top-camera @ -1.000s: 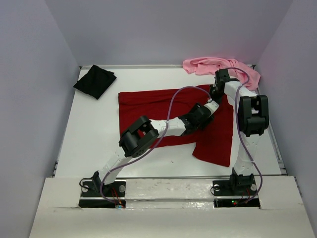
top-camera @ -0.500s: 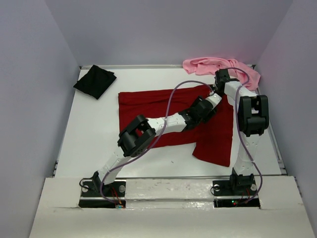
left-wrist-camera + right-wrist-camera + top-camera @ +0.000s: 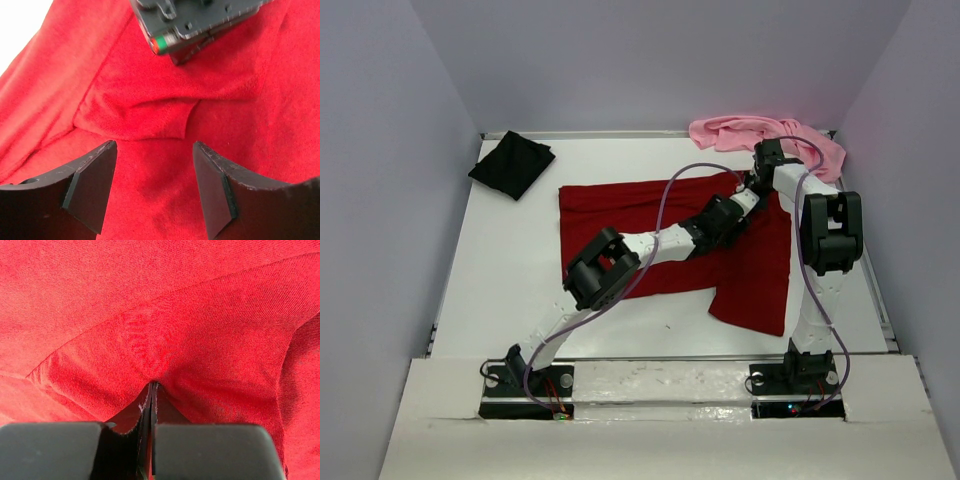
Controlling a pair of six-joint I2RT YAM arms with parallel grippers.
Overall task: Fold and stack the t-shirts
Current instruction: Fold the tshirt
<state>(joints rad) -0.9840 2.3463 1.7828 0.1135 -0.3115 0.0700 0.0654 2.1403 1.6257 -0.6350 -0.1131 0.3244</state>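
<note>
Pinching soft dark red t-shirt (image 3: 175, 315), right claw (image 3: 151, 386); weave puckered.

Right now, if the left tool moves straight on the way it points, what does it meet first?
Probably the dark red t-shirt: a raised fold lies just ahead of the open left tool. The right tool, shut on that shirt, comes after; depth is unclear.

Right hand (image 3: 151, 386) pinned on dark red shirt (image 3: 620, 205) just ahead of left hand (image 3: 155, 150), blocking; table (image 3: 510, 260) free leftward
</note>
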